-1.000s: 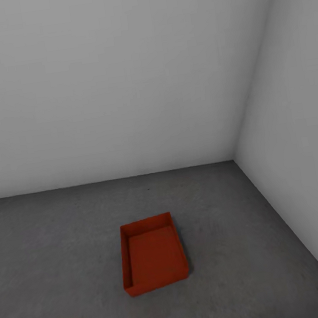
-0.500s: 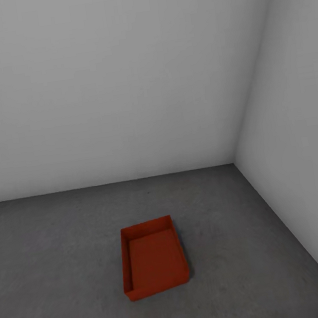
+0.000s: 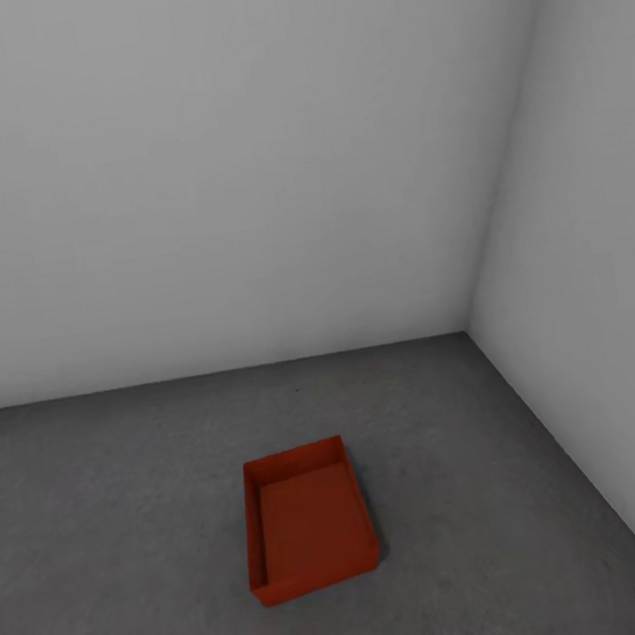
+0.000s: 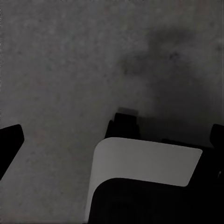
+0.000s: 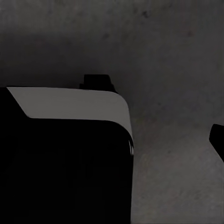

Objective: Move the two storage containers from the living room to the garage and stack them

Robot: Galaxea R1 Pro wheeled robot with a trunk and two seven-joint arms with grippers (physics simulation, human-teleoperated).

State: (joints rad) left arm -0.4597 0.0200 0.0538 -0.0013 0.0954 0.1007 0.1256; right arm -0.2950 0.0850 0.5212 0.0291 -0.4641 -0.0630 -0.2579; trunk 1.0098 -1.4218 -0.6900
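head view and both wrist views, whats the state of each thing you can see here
orange-red rectangular open-top storage container: upright on the floor, open side up, empty, nothing stacked on it, near the room's corner
dark grey concrete floor: bears the one container
left gripper: fingers wide apart, holding nothing
right gripper: one dark fingertip shows at the picture's edge, state cannot be told

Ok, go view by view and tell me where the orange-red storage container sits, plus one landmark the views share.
Head view: the storage container lies on the floor, low and just left of centre, out from the wall corner, open top up, empty.
Left wrist view: not in it; grey concrete below the robot's base.
Right wrist view: not in it; the same concrete.
Shared landmark: the dark grey floor.
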